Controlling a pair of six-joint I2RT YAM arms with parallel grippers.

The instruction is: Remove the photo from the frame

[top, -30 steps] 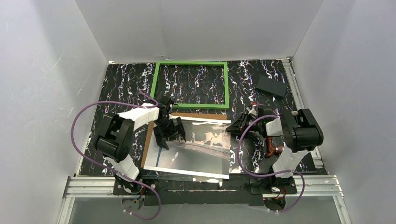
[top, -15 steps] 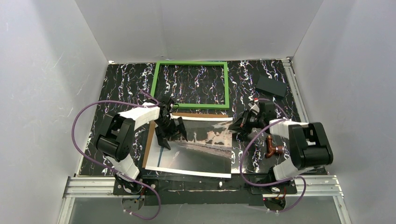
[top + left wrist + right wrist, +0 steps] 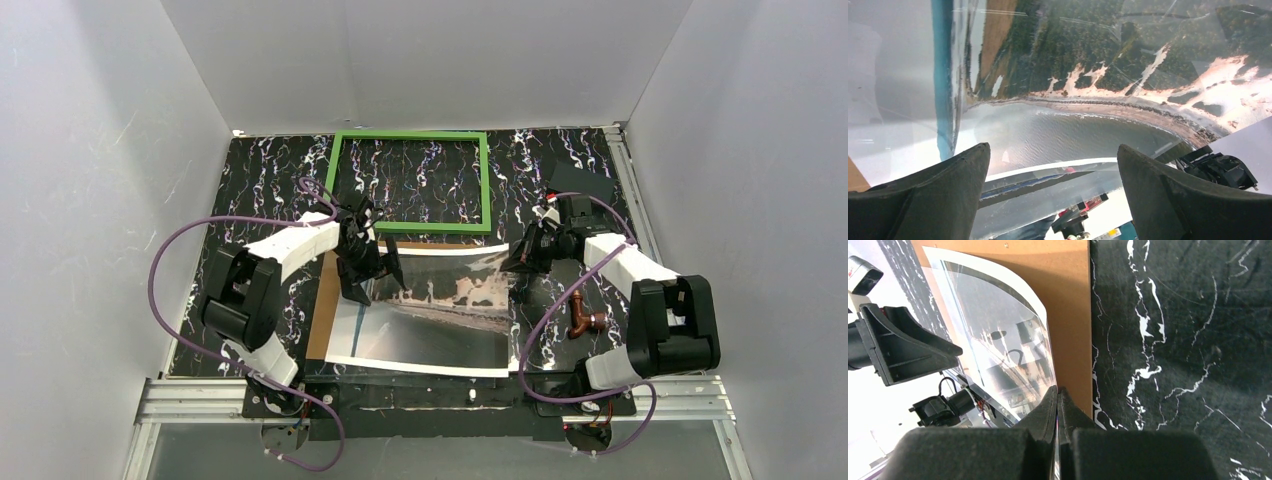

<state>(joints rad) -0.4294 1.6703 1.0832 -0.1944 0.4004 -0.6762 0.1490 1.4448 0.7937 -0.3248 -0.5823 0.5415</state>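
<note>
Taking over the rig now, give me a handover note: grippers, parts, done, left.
Left gripper: open, over the photo's left part, holding nothing.
Right gripper: shut, pinching the photo's far-right edge, which curls up off the brown backing panel.
Green frame: empty, flat at the far side of the table.
Done: photo is out of the frame.
Left: probably lift the photo off the panel, set it down, release.

The left arm (image 3: pixel 295 243) and right arm (image 3: pixel 622 262) pair white link shells with blocky black joints and looping purple cables (image 3: pixel 165 265), while the left gripper (image 3: pixel 1053 149) and right gripper (image 3: pixel 1057 390) are matte black.
</note>
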